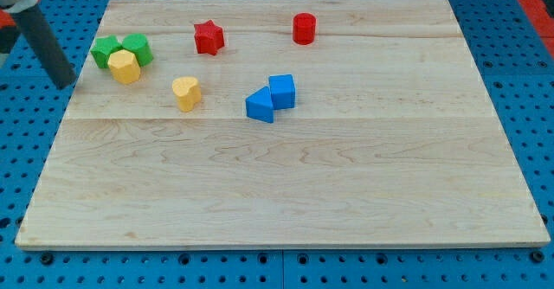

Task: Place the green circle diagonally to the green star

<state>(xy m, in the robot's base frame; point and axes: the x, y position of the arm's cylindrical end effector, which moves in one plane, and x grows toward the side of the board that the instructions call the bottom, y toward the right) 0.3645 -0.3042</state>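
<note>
Two green blocks touch each other near the board's upper left: the left one (106,51) looks angular like a star, and the right one (138,47) looks rounder, but the shapes are hard to tell for sure. A yellow hexagon block (125,67) presses against both from below. My rod comes down from the view's top left, and my tip (67,84) is at the board's left edge, left of and slightly below the green blocks, touching none.
A yellow heart block (186,93) lies right of the hexagon. A red star (209,37) and a red cylinder (304,28) sit near the top edge. Two blue blocks (260,105) (282,91) touch near the middle. The wooden board (286,194) lies on blue pegboard.
</note>
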